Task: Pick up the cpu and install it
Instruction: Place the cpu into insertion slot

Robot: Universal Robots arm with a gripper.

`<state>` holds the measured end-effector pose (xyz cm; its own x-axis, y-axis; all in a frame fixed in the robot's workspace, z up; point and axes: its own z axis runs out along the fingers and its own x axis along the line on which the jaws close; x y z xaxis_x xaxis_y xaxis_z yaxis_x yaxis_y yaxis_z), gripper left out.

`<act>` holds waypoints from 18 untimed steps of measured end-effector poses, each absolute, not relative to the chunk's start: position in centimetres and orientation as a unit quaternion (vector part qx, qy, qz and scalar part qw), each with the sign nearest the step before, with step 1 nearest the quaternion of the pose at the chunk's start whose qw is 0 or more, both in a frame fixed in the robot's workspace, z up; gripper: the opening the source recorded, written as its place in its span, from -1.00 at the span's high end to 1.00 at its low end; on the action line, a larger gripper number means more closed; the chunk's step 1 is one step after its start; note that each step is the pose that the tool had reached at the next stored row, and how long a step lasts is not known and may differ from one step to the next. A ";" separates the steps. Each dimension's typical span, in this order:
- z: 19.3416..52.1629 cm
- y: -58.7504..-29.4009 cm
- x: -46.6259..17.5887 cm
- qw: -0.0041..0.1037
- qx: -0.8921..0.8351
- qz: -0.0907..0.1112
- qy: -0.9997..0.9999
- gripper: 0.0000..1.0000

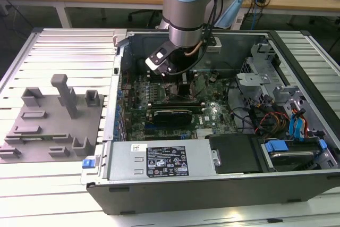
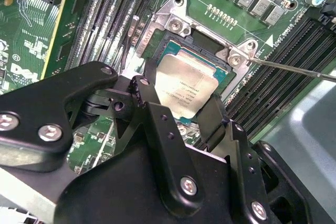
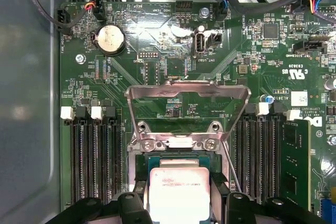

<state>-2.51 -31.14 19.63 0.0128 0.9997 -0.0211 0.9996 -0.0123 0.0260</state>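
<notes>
Cpu (image 3: pixel 179 195) cut off by frame edge in first wrist view. In second wrist view gripper (image 2: pixel 177 100) links hide its near edge; seated in socket (image 2: pixel 174 24) or not, can't tell. Exterior view, upper center: arm (image 1: pixel 186 9) hides jaws and board beneath.

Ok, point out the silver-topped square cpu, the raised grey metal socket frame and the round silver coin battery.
silver-topped square cpu (image 3: pixel 179 192): first wrist view, centre of lid.
raised grey metal socket frame (image 3: pixel 157 88): first wrist view, its crossbar.
round silver coin battery (image 3: pixel 111 39): first wrist view, face centre.
</notes>
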 end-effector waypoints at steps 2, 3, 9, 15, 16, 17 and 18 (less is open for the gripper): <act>19.6 -31.1 -2.5 0.017 0.711 0.002 0.703 -0.09; 19.6 -31.1 -2.5 0.017 0.711 0.002 0.703 -0.09; 19.6 -31.1 -2.5 0.017 0.702 0.002 0.712 -0.09; 19.6 -31.2 -2.6 0.017 0.712 0.002 0.702 -0.09; 19.6 -31.2 -2.6 0.017 0.713 0.002 0.701 -0.09; 19.6 -31.2 -2.6 0.017 0.714 0.002 0.700 -0.09; 19.6 -31.2 -2.6 0.017 0.714 0.002 0.700 -0.09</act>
<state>-2.62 -31.17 19.58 0.0192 0.9996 -0.0207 0.9995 -0.0187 0.0266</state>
